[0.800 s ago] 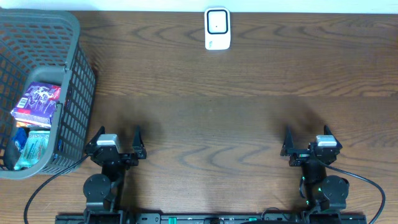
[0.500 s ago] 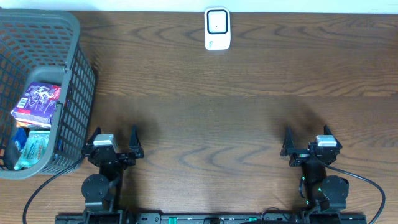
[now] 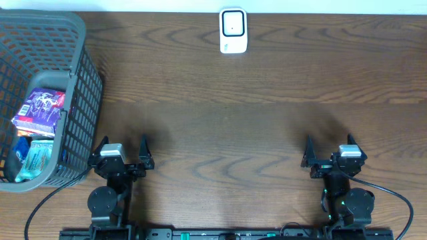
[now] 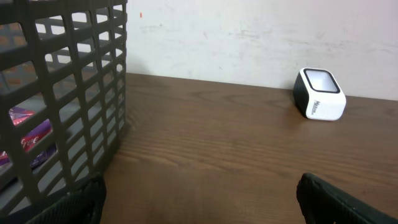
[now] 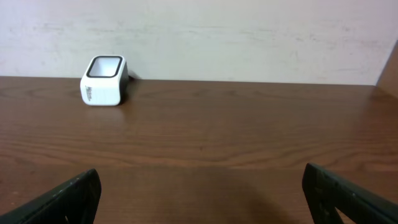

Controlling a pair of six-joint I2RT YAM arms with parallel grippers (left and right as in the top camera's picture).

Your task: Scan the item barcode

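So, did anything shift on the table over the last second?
The left tool swung slightly to its own left, toward the basket. Its jaws are open and empty, and nothing was taken hold of or let go. The right tool, the scanner and the purple packet in the basket stayed as they were.

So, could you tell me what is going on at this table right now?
Nothing is being handled yet. Both arms sit at the near edge of the table, with the left fingers and right fingers wide open and empty. The items, a purple packet and a teal packet among them, lie in the grey basket on the robot's left. The white barcode scanner stands at the far edge, mid-table. No scan has begun.
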